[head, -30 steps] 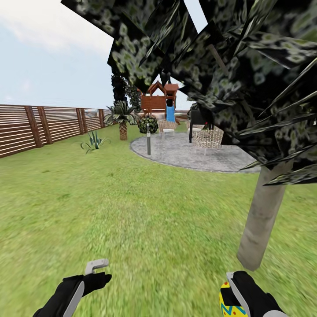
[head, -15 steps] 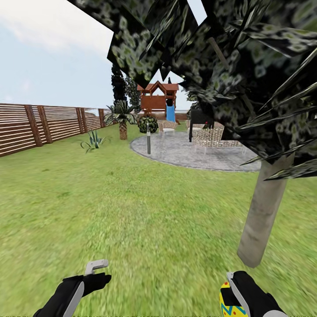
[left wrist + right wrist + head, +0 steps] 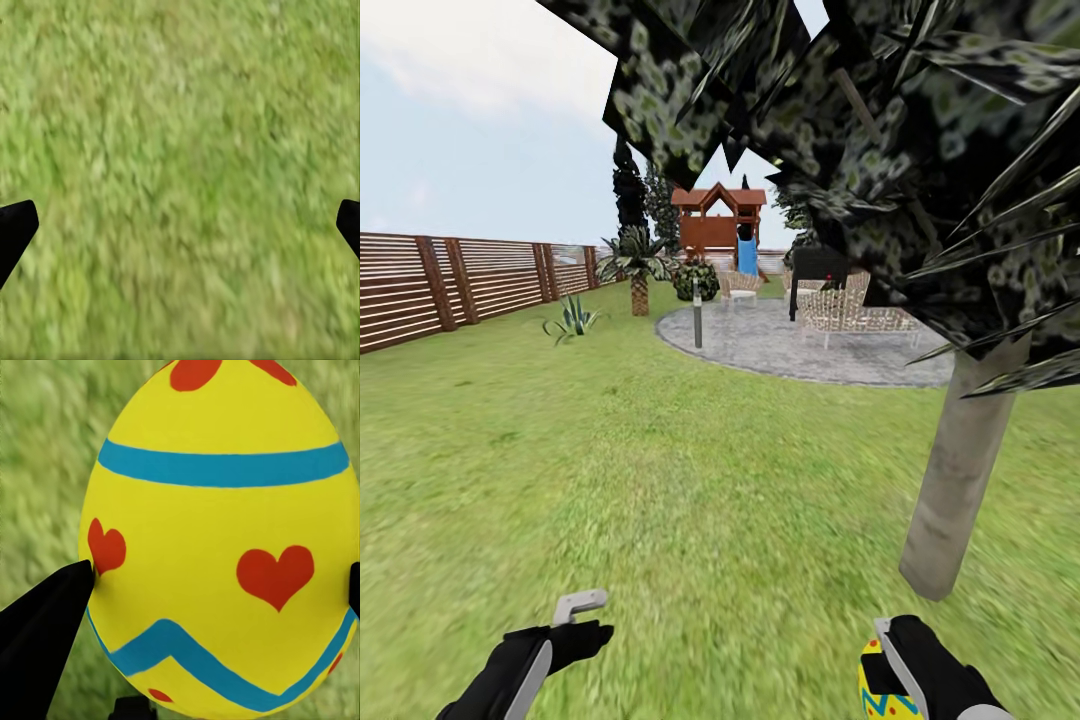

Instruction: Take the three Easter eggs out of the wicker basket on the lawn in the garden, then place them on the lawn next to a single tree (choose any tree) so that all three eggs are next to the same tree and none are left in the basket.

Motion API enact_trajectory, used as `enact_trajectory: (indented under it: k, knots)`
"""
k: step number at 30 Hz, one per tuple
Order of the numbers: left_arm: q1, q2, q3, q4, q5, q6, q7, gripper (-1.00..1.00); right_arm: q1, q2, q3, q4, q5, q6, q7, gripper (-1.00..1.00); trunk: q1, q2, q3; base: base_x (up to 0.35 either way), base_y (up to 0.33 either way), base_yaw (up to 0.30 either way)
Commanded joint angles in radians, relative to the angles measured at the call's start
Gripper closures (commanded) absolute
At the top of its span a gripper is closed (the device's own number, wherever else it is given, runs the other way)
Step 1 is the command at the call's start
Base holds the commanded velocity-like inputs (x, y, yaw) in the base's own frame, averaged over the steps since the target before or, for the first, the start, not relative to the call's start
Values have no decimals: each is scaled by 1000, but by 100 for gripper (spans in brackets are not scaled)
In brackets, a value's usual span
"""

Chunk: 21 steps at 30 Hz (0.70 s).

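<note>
A yellow Easter egg [image 3: 217, 540] with blue bands and red hearts sits between the black fingers of my right gripper [image 3: 885, 680], which is shut on it; the egg [image 3: 882, 690] shows at the head view's lower right edge. Just ahead and to the right of it stands the tree [image 3: 960, 470] with a thick pale trunk and dark flecked foliage overhead. My left gripper [image 3: 575, 625] hovers low over the lawn [image 3: 660, 480] at lower left, open and empty, with bare grass [image 3: 180, 180] between its fingertips. The wicker basket is out of view.
A grey round patio [image 3: 800, 345] with woven chairs [image 3: 840, 310] and a short post [image 3: 698, 320] lies ahead. A brown slatted fence [image 3: 450, 285] runs along the left. A wooden playset [image 3: 718, 225], a palm [image 3: 635, 265] and a spiky plant [image 3: 572, 320] stand farther back.
The head view has shifted slightly, so the foliage sits higher and the patio shows more. Both grippers keep their places, the right one still on the egg.
</note>
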Motion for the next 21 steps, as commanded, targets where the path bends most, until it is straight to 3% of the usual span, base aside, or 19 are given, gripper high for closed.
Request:
enact_trajectory:
  k: [1, 15, 21]
  knots:
    - [0, 2, 4, -1, 3, 6, -3, -100, 0, 1, 3, -2, 0, 5, -2, 100, 4, -8, -4, 0, 0, 0]
    - [0, -5, -1, 2, 2, 6, 0, -100, 0, 5, 5, -2, 0, 5, -1, 100, 57, -106, -48, 0, 0, 0]
    - [0, -6, -1, 2, 2, 6, -1, -100, 0, 30, 3, -3, 4, 5, -1, 100, 80, -148, -67, 0, 0, 0]
